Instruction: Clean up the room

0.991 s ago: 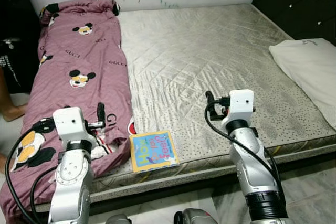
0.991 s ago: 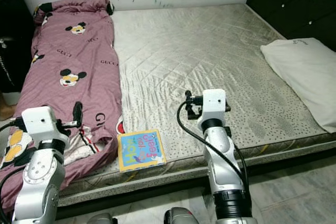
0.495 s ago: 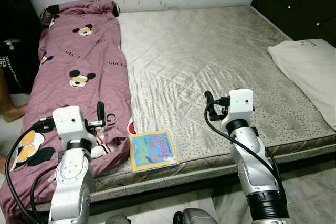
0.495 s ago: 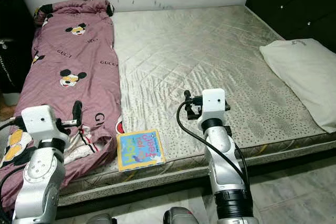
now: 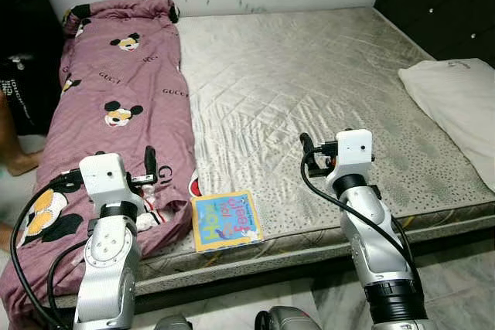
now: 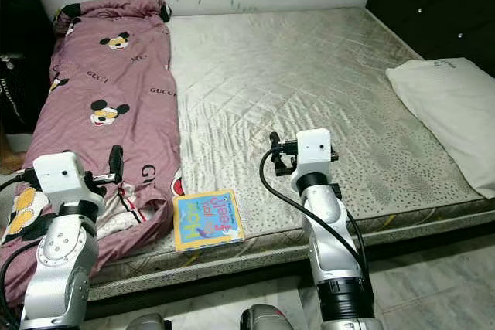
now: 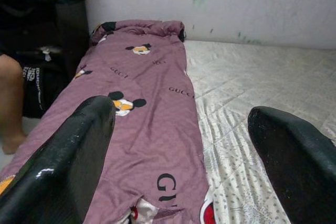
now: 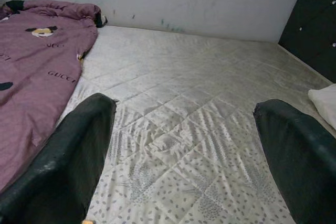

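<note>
Standing before the mattress, both the left gripper and right gripper have fingers apart, holding nothing. A book lies at the near edge, beside the blanket; I judge reaching it comes next.

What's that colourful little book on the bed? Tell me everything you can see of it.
The book is a thin, square children's picture book with a yellow border and a light blue cover carrying large multicoloured letters. It lies flat and closed, slightly askew, at the near edge of the grey quilted mattress, beside the mauve cartoon-print blanket. Neither gripper touches it.
</note>
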`<state>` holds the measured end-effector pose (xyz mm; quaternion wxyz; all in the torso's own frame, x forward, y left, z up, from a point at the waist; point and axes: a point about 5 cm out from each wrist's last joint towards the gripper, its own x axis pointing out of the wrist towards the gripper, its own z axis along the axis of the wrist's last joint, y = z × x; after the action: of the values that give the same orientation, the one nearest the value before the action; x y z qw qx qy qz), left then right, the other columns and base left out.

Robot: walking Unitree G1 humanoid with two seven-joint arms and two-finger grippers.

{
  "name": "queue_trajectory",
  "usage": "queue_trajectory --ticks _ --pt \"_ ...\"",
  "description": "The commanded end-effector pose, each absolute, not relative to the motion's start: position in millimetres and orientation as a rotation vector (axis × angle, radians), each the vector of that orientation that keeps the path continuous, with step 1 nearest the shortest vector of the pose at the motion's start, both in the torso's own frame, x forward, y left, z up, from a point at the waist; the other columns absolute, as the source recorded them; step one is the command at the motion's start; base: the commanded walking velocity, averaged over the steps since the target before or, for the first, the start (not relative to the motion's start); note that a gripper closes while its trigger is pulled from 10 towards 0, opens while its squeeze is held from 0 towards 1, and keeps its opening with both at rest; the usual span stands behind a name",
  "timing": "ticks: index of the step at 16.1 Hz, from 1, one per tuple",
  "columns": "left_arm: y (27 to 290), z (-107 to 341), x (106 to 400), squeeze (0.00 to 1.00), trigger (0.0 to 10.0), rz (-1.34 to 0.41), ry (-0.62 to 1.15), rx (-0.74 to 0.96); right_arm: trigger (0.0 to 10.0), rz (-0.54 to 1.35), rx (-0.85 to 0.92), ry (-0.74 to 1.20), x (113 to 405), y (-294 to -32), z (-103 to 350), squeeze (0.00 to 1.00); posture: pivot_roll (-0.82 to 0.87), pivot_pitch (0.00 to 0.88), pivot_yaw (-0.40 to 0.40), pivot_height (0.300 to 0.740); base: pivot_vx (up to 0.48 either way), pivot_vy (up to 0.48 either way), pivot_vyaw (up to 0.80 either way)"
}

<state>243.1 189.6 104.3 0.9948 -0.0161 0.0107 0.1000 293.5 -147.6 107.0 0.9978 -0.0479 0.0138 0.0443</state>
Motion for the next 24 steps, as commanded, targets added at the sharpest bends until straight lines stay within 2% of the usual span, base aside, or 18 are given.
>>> queue_trajectory --ticks 1,6,14,24 --pt "190 105 245 0.0 10.0 0.212 0.027 -0.035 10.0 0.105 -0.105 0.003 295 -146 115 0.0 -0.07 0.0 -0.01 0.74 0.0 0.0 0.0" --pt "187 103 238 0.0 10.0 0.216 0.048 -0.062 10.0 0.133 -0.115 0.026 286 -147 112 0.0 -0.07 0.0 -0.024 0.73 0.0 0.0 0.0" --pt "191 109 244 0.0 10.0 0.234 0.031 -0.048 10.0 0.157 -0.12 0.028 285 -145 114 0.0 -0.07 0.0 -0.025 0.62 0.0 0.0 0.0" --pt "188 113 244 0.0 10.0 0.216 0.01 -0.055 10.0 0.18 -0.131 0.032 291 -143 116 0.0 -0.07 0.0 -0.033 0.62 0.027 0.0 0.0"
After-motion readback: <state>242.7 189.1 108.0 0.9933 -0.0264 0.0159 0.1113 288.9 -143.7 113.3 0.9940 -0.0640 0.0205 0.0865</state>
